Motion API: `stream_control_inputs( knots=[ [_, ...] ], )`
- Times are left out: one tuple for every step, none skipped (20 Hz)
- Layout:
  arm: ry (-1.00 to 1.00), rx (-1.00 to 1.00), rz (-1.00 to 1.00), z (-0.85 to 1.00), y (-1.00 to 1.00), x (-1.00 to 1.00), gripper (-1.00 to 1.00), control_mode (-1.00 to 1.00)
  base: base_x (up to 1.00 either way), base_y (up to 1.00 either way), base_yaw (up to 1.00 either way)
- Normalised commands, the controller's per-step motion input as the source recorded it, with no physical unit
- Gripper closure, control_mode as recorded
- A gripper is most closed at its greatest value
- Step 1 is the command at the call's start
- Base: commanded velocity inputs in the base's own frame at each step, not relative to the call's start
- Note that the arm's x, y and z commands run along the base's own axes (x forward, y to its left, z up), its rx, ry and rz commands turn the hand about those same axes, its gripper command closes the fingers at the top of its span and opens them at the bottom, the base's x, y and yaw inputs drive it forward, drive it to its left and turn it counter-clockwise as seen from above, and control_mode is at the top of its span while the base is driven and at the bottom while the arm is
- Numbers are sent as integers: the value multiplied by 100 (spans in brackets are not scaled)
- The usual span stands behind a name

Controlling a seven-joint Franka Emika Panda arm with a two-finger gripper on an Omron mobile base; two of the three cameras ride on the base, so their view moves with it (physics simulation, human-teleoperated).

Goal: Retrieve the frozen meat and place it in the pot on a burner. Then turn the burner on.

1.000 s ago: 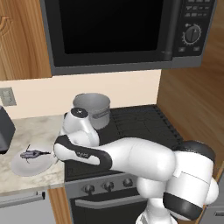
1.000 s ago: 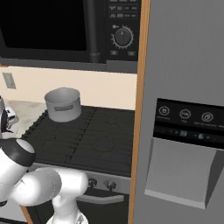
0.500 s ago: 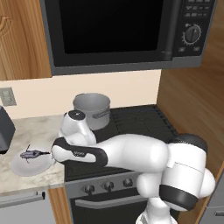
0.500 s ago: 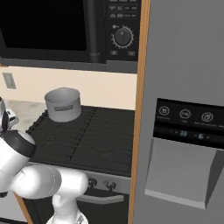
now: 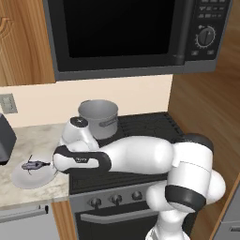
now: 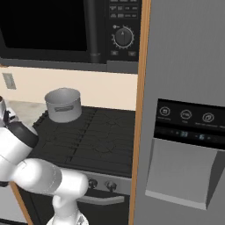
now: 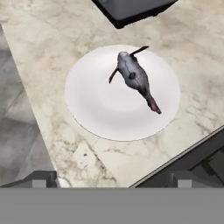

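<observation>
The tool [image 7: 112, 178] hangs over the counter [image 7: 52, 35] with its jaws spread as wide as they go and nothing between them; the two dark tips stand well apart at the near edge of the hand view, which suits a drop straight down over something small. Just beyond them lies the round white plate [image 7: 96, 109], and the frozen meat [image 7: 134, 78] rests on it, off centre toward the far side, its long axis slanting across the plate. My guess is that the wide stance leaves room to straddle the thin piece across its narrow waist. Farther off, in the left base view, the pot [image 5: 98, 115] stands on a back burner [image 5: 140, 126] of the cooktop, open and ready to take the meat.
</observation>
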Motion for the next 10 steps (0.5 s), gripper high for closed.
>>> stream_control_inputs(
  knots=[
    [0, 0, 0, -3, 17, 18, -100, -100, 0, 0, 0],
    [0, 0, 0, -3, 18, 18, -100, -100, 0, 0, 0],
    [0, 0, 0, -4, 18, 19, -100, -100, 0, 0, 0],
    [0, 0, 0, -6, 18, 18, -100, -100, 0, 0, 0],
    [0, 0, 0, -7, 17, 19, -100, -100, 0, 0, 0],
    [0, 0, 0, -10, 18, 19, -100, -100, 0, 0, 0],
    [0, -1, 0, -11, 19, 19, -100, -100, 0, 0, 0],
    [0, -1, 0, -13, 19, 19, -100, -100, 0, 0, 0],
    [0, -1, 0, -12, 19, 19, -100, -100, 0, 0, 0],
    [0, -2, 0, -13, 19, 21, -100, -100, 0, 0, 0]
  ],
)
